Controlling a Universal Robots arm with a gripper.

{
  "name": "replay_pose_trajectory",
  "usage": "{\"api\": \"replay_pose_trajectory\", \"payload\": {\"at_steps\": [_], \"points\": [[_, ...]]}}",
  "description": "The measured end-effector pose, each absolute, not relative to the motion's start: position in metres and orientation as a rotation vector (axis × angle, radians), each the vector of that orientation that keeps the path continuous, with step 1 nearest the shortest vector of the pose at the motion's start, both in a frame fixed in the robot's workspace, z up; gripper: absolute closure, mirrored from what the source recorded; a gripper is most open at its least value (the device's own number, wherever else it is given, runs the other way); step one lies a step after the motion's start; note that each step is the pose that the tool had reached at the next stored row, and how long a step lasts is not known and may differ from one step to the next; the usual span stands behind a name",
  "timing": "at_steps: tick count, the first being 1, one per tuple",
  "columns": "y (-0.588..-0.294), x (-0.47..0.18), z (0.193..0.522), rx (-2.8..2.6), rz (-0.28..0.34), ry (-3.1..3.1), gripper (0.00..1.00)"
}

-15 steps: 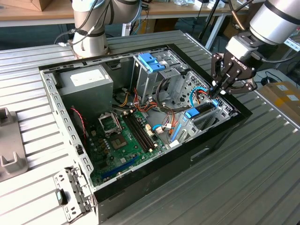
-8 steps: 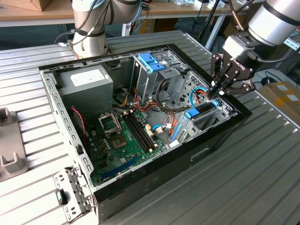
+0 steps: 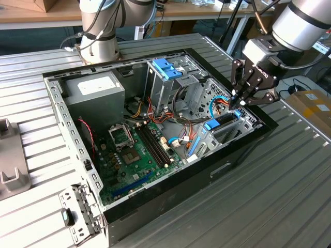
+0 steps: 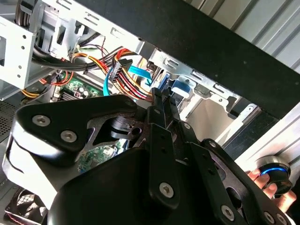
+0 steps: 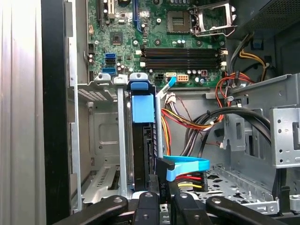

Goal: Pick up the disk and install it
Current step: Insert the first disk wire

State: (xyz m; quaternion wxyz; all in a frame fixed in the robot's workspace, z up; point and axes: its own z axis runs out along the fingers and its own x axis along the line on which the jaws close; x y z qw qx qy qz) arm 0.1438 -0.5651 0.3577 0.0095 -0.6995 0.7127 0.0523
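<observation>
The disk (image 3: 223, 122) stands on edge in a metal bay at the case wall on the exterior view's right, a dark slab with light-blue rails. In the first wrist view its blue end tab (image 5: 142, 107) tops the dark body, set between silver bay walls. My gripper (image 3: 237, 102) hangs just above the disk's end, pointing down into the case. In the second wrist view its fingers (image 4: 163, 123) lie close together, with the gripper (image 4: 159, 96) nearly shut beside a blue tab (image 4: 180, 88). Something is most likely between the tips. In the first wrist view the gripper (image 5: 161, 190) sits by a blue cable.
The open case (image 3: 243, 150) lies on a ribbed metal table. Inside are the motherboard (image 3: 137, 150), a grey power-supply box (image 3: 95, 93), a silver cage with a blue latch (image 3: 166, 67) and loose cable bundles (image 5: 187, 122). A hand (image 4: 262, 180) rests on a black device with a blue ring.
</observation>
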Motion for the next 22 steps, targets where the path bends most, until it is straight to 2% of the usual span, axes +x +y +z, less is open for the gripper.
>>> {"api": "replay_pose_trajectory", "payload": {"at_steps": [22], "points": [[-0.570,0.135,0.345,-2.184,0.163,2.226,0.82]]}}
